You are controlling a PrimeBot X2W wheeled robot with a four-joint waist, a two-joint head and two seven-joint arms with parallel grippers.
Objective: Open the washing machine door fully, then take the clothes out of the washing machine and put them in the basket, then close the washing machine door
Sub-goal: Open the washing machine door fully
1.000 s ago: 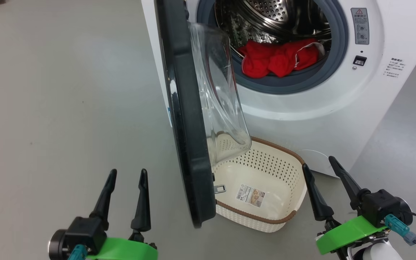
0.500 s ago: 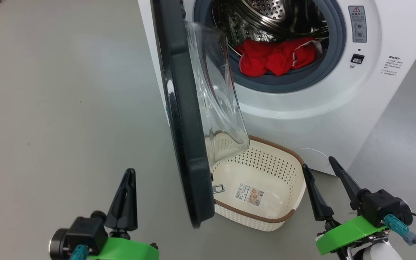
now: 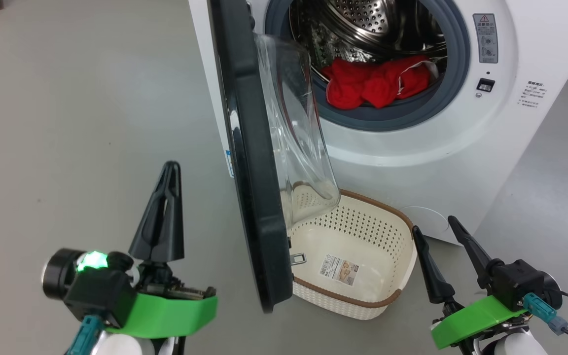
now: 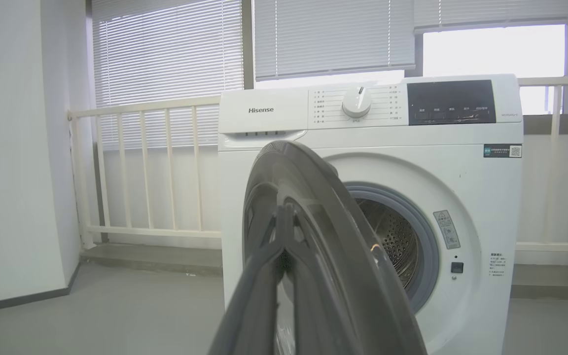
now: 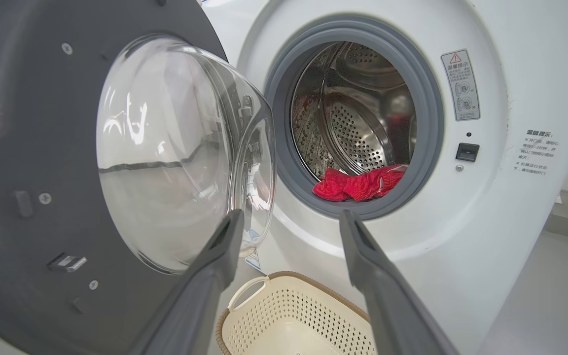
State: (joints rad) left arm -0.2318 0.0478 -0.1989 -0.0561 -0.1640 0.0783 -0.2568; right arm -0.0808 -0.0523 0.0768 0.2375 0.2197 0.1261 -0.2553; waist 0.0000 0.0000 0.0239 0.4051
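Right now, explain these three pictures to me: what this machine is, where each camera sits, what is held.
This is a wheeled robot with two arms, each ending in two long dark fingers. The wide picture comes from a camera on its head, looking down; the other two come from its wrists, looking along the fingers. The left gripper is shut on nothing; the right gripper is open and empty. Before them stands a white washing machine with its door standing open. Red clothes lie in the drum. An empty cream basket sits on the grey floor below the door.
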